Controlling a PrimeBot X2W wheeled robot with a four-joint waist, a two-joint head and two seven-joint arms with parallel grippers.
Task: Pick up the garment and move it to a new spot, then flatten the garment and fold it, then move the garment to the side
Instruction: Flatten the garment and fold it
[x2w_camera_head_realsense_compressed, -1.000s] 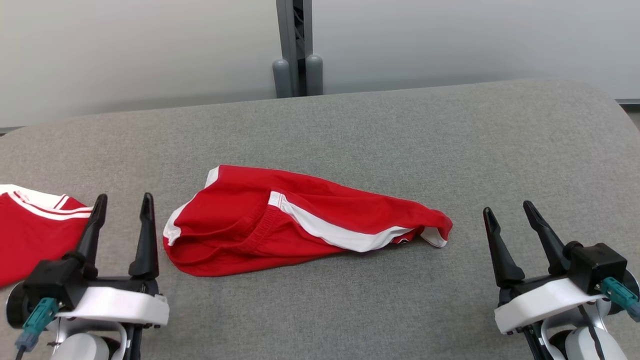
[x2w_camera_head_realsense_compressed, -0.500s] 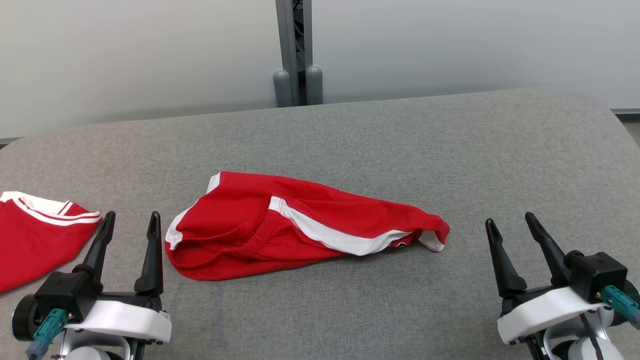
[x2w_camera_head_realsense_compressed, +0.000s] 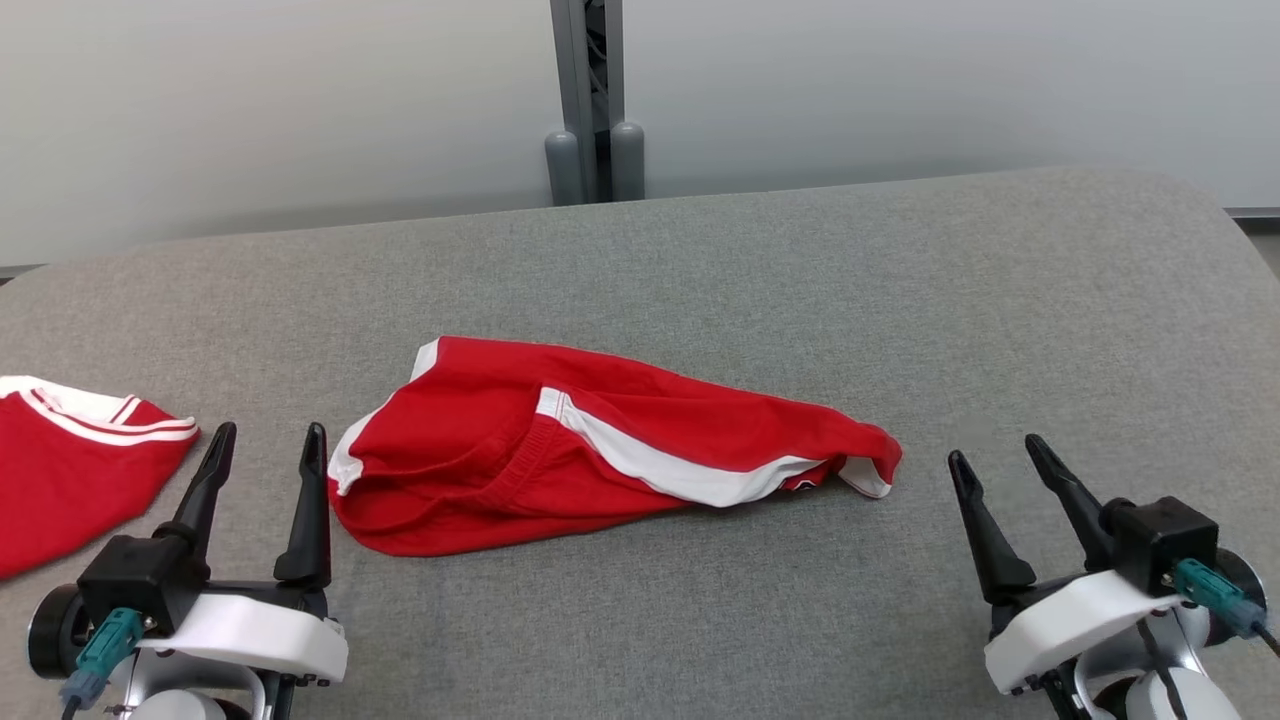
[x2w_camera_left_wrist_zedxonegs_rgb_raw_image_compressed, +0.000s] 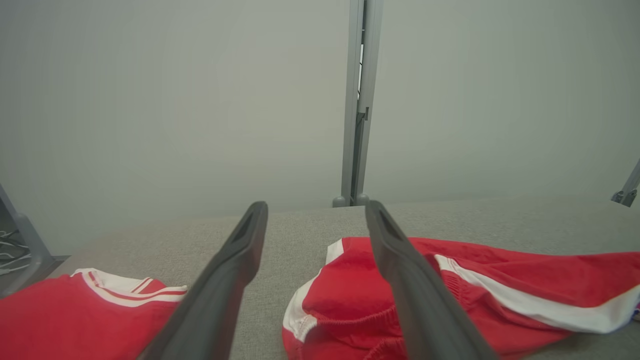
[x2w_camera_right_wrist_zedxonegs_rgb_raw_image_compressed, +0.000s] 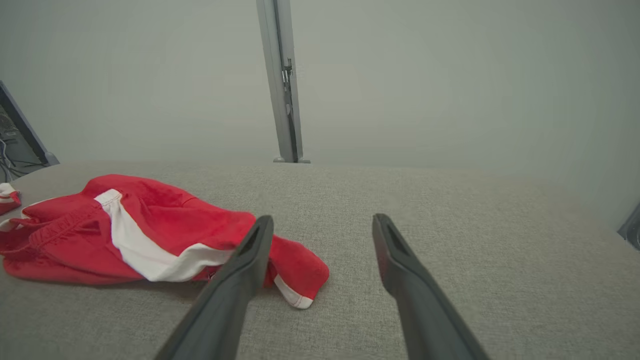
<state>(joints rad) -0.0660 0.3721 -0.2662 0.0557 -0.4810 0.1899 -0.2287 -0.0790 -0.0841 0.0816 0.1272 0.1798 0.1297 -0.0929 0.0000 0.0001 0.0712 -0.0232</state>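
In the head view the garment (x2w_camera_head_realsense_compressed: 600, 450), red shorts with a white side stripe, lies rumpled mid-way across the grey table (x2w_camera_head_realsense_compressed: 800, 280). Its long axis runs across the robot, with the broad waistband end to the left and the narrow hem pointing right. The left gripper (x2w_camera_head_realsense_compressed: 270, 430) and right gripper (x2w_camera_head_realsense_compressed: 993, 449) flank it, fingers spread and empty, likely poised to take an end each. The left wrist view looks between parted fingers at the waistband end, with another red garment (x2w_camera_left_wrist_zedxonegs_rgb_raw_image_compressed: 75, 315) further left. The right wrist view shows the hem close ahead, apart from the fingers.

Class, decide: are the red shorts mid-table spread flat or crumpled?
Crumpled, not flat: the shorts lie in a rumpled heap, cloth doubled over itself, right end curled under.
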